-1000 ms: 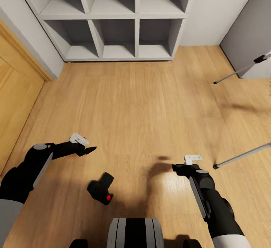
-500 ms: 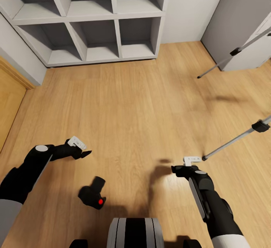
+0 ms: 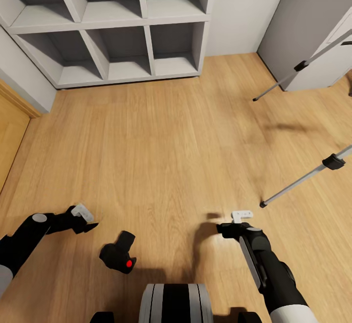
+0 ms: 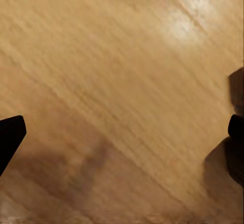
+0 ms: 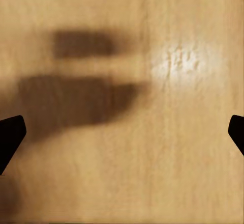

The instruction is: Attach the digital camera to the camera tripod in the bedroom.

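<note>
**Left arm lowered beside camera**

Left pincer (image 3: pixel 87 226) has dropped lower and further left since half a second ago; the digital camera (image 3: pixel 119 256) lies on the wood floor (image 3: pixel 161 142) just to its right, apart from it (red button up). Both pincers are spread wide, holding nothing; right pincer (image 3: pixel 221 229) hovers over bare floor. Camera tripod (image 3: pixel 298 181) legs stand at far right, by the grey cubby shelves' (image 3: pixel 107 24) room corner.

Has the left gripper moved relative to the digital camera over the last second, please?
Yes. In the head view the left gripper has dropped back and outward toward the robot's left, now sitting level with the digital camera on the floor rather than ahead of it.
</note>
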Available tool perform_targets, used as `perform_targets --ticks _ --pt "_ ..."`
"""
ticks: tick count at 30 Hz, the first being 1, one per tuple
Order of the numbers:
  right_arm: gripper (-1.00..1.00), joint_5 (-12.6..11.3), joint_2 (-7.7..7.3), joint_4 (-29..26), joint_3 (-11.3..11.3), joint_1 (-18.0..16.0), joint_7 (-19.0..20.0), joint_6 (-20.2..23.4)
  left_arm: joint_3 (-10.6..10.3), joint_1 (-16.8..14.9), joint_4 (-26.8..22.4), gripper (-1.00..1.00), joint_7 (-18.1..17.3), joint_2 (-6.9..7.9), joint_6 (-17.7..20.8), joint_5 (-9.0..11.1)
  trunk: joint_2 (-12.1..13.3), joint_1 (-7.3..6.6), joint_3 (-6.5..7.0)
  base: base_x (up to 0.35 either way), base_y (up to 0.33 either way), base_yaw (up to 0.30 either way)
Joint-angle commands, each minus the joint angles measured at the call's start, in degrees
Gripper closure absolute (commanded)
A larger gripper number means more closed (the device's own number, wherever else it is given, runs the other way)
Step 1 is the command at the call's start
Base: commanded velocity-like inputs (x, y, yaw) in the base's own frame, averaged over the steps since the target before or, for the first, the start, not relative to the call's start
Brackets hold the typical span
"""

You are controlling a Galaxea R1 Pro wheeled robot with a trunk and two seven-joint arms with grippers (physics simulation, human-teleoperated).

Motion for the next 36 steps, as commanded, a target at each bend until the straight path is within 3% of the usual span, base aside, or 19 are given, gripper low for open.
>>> perform_targets --ticks 1,12,20,30,31,32,36 --pt "-1.00 0.4 0.01 0.0 0.0 0.0 0.5 0.3 -0.1 0.0 0.8 -1.00 -0.1 0.37 -0.5 0.0 0.0 -0.01 -0.03 0.000 0.000 -0.002" --pt "-1.00 0.4 -0.09 1.1 0.1 0.0 5.4 -0.3 -0.2 0.0 8.1 -1.00 -0.6 4.40 -8.8 0.1 0.0 -0.01 -0.03 0.000 0.000 0.000" --pt "-1.00 0.4 -0.04 2.1 0.1 0.0 6.0 -1.0 -0.1 0.0 11.9 -1.00 -0.8 5.01 -14.2 0.2 0.0 -0.01 -0.03 0.000 0.000 0.000" --pt "-1.00 0.5 -0.03 2.3 0.1 0.0 6.1 -1.1 -0.2 0.0 12.8 -1.00 -2.2 5.03 -16.4 0.1 0.0 -0.01 -0.03 0.000 0.000 0.000" --pt "-1.00 0.5 -0.03 2.3 0.1 0.0 6.1 -1.1 -0.2 0.0 12.8 -1.00 -2.8 5.03 -16.5 0.1 0.0 -0.01 -0.03 0.000 0.000 0.000" --pt "-1.00 0.5 -0.03 2.4 0.1 0.0 6.0 -1.2 -0.2 0.0 12.8 -1.00 -7.0 5.02 -18.2 0.3 0.0 -0.01 -0.03 0.000 0.000 0.000" --pt "-1.00 0.6 -0.03 2.4 0.1 0.0 6.0 -1.2 -0.2 0.0 12.9 -1.00 -13.9 4.89 -21.9 1.7 0.0 -0.01 -0.03 0.000 0.000 0.000"
